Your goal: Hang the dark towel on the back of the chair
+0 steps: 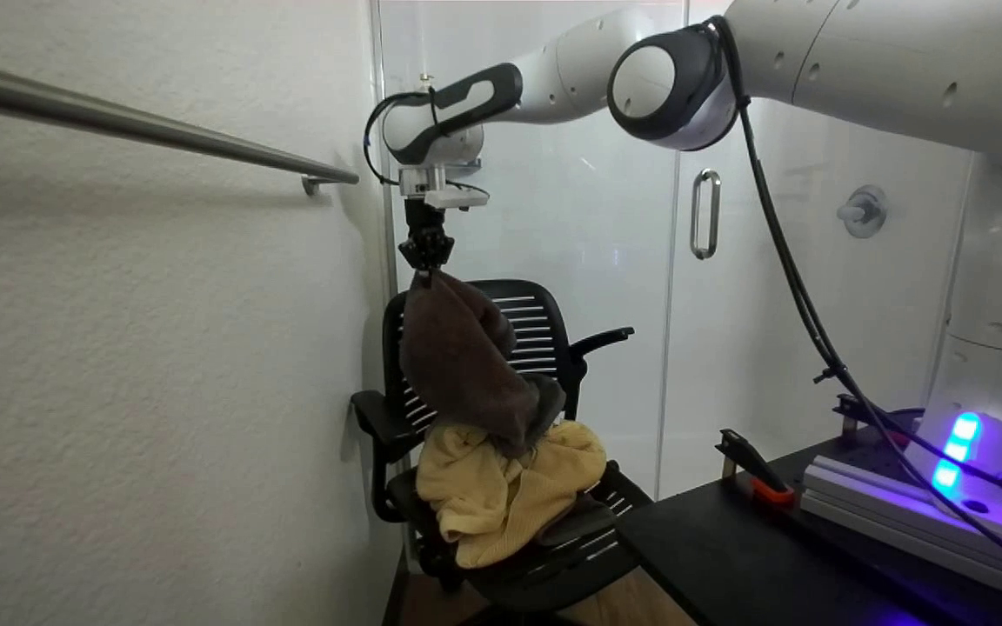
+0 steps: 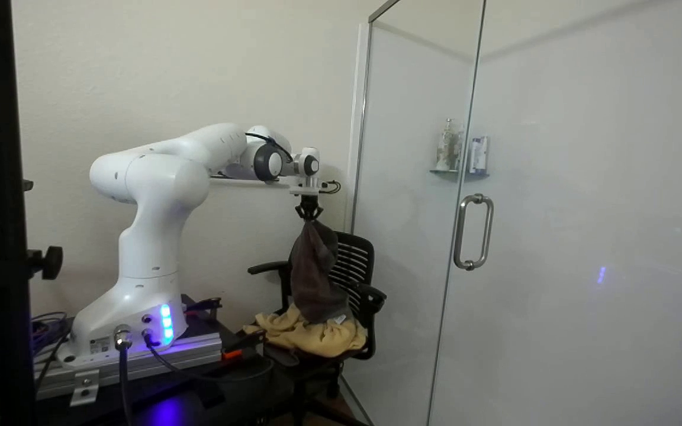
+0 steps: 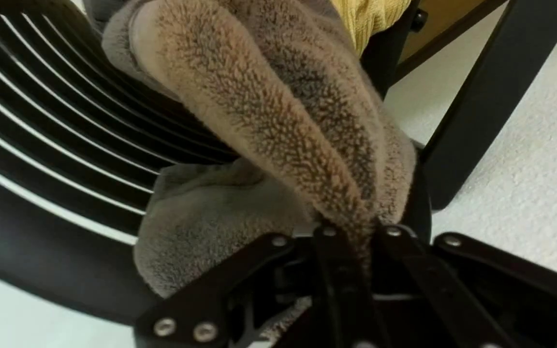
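Left of centre in an exterior view, the pincer (image 1: 428, 273) was clamped on the dark towel (image 1: 457, 352), which probably needed lifting higher before crossing the back of the chair (image 1: 558, 336).

pretty dim, flat light in both exterior views, the blue light strip (image 1: 956, 450) is blown out, tints the metal rail (image 1: 892, 515) purple and reflects in the glass door (image 2: 601, 207); dark towel (image 3: 259, 106) looks way lighter in wrist view
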Tool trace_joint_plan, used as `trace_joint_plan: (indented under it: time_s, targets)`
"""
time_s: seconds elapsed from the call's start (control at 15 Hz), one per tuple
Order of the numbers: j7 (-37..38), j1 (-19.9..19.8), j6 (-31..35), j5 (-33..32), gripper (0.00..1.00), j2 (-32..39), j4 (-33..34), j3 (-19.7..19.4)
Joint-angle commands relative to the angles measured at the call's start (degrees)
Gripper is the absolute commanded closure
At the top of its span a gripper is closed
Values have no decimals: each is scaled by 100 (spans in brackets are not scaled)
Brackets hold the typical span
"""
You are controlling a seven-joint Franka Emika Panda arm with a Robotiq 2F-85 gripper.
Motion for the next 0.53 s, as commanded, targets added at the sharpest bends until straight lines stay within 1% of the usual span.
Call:
trace_joint_plan:
  time_s: [0.0, 0.27, 0.47]
  targets:
    - [890, 427, -529, -515, 97, -822, -428, -487]
    - [1936, 815, -1056, -1027, 97, -1447, -508, -903]
    - [2638, 999, -1451, -1299, 97, -1890, -608, -1150]
